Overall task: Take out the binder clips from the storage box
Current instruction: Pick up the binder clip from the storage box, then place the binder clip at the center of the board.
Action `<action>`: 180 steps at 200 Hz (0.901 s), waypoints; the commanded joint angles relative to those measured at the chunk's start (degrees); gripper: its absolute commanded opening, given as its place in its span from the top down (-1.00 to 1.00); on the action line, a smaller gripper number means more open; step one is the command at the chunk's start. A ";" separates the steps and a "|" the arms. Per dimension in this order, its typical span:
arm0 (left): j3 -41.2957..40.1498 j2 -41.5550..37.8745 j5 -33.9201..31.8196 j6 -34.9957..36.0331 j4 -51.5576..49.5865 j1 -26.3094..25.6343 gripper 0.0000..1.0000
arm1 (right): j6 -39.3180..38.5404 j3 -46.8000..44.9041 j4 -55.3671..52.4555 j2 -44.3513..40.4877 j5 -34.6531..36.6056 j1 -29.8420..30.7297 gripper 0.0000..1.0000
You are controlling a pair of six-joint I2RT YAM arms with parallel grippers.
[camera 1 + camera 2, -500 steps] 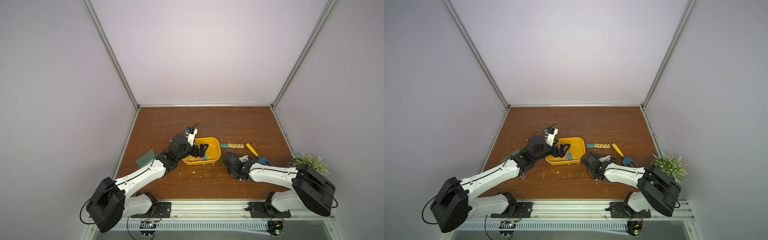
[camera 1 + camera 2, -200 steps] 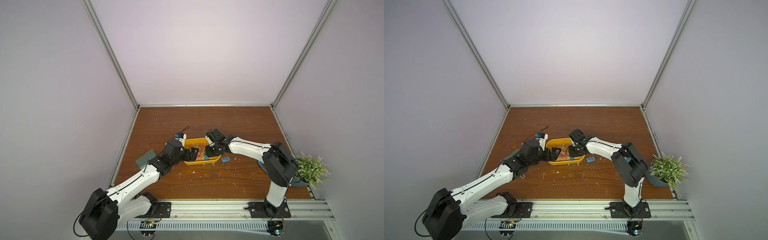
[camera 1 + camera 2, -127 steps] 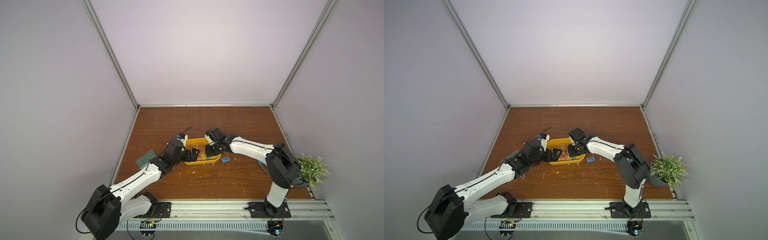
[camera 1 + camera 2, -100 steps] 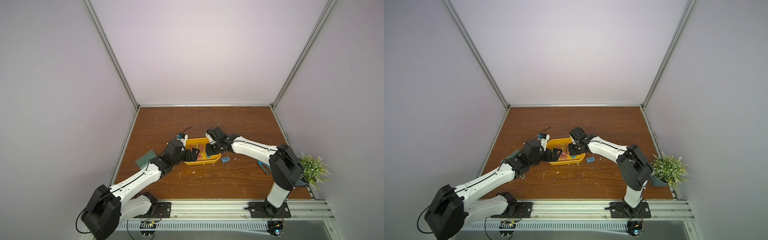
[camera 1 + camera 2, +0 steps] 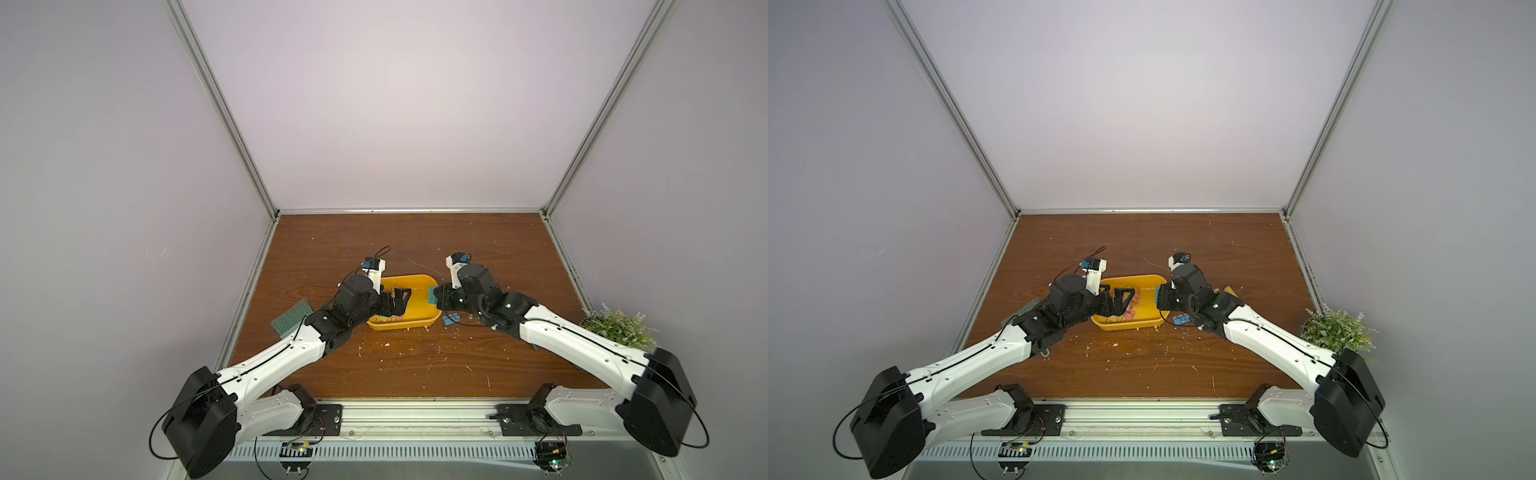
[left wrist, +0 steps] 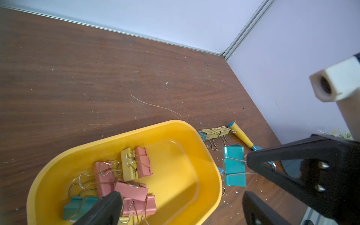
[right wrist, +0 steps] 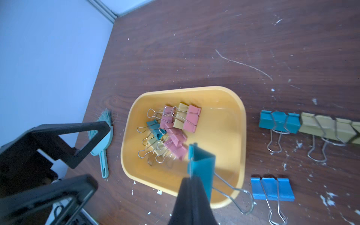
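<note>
Your wooden table (image 5: 415, 365) is dusted with white specks (image 5: 386, 345), and both arms reach in over it to the yellow storage box (image 5: 407, 325), which sits a little left of the middle. Your left gripper (image 5: 399, 300) hangs over the box's left end with its jaws spread wide and nothing between them. Your right gripper (image 7: 192, 194) is at the box's right end, pinched tight on a teal binder clip (image 7: 201, 161), which it holds in the air above the rim, apart from the others. A potted plant (image 5: 619, 330) stands at the table's right edge, and a teal brush (image 5: 291, 318) lies at its left edge, beside your left arm. A yellow-handled garden fork (image 6: 240, 135) lies right of the box. Inside the box you have a pile of binder clips (image 7: 171, 132), pink, yellow and teal, tangled together. Out on the table to the right lie a row of teal and yellow clips (image 7: 311, 124), touching side by side, and nearer the box a single blue clip (image 7: 272, 189).
</note>
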 commanded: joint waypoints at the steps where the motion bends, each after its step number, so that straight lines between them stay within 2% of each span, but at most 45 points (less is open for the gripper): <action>1: 0.15 0.77 0.13 0.59 -0.10 -0.92 -0.99 | 5.02 -2.91 3.44 -4.70 5.34 -0.61 1.00; 30: -0.18 2.16 1.10 0.48 -0.05 -2.80 -0.99 | 11.20 -7.31 0.78 -9.35 9.93 -1.07 1.00; 80: 6.84 10.48 -1.65 3.10 -1.52 -10.37 -0.99 | 29.65 -19.55 2.12 -18.94 18.62 -2.18 1.00; 141: 15.84 21.82 1.02 5.07 -2.61 -15.05 -0.99 | 46.27 -26.82 4.48 -20.31 19.03 -5.44 1.00; 180: 19.29 25.92 3.83 5.70 -3.07 -15.25 -0.99 | 51.54 -30.18 12.28 -16.49 15.79 -6.09 1.00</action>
